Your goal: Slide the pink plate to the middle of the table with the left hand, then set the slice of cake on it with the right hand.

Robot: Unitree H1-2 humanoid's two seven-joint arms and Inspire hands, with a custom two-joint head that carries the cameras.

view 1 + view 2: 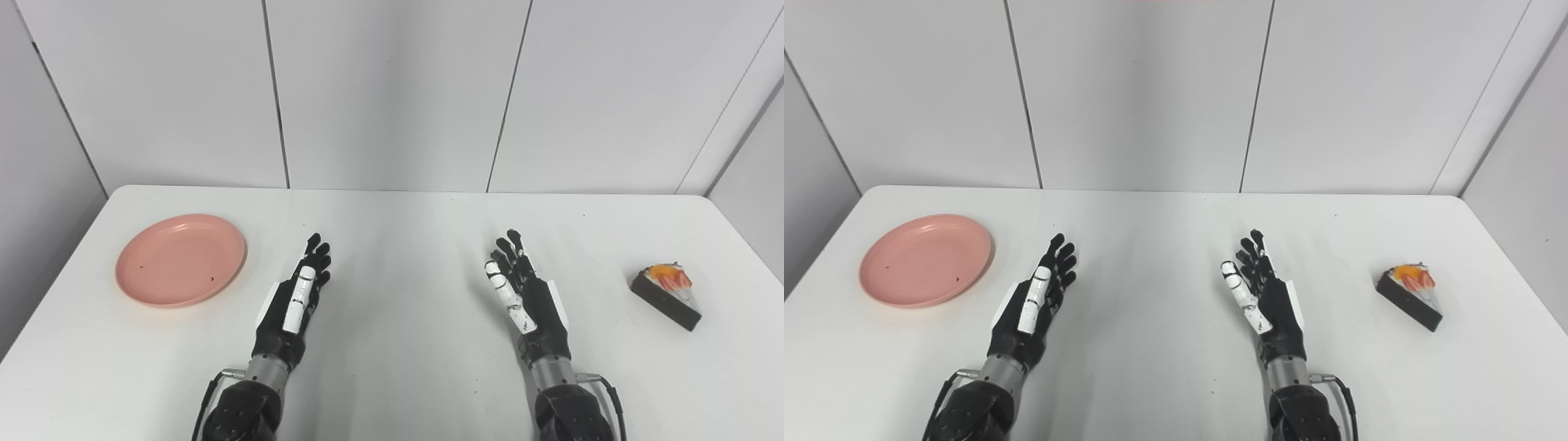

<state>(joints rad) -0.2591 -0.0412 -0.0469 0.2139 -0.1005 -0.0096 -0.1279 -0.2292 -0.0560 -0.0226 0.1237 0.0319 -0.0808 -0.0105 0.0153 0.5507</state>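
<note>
Pink plate [180, 259] near table's [392, 367] left edge: likely light, rigid, slippery; push at rim. Cake slice [666, 294]: soft. Left hand [294, 300] and right hand [525, 297] open, empty.

Before me lies a white counter [392, 214] with rounded far corners, its surface matte and evenly lit with soft shadows. Behind it stands a wall of pale grey panels [392, 92] split by thin dark vertical seams. Angled panels close in at both sides; a darker strip at the right may be a gap.
</note>
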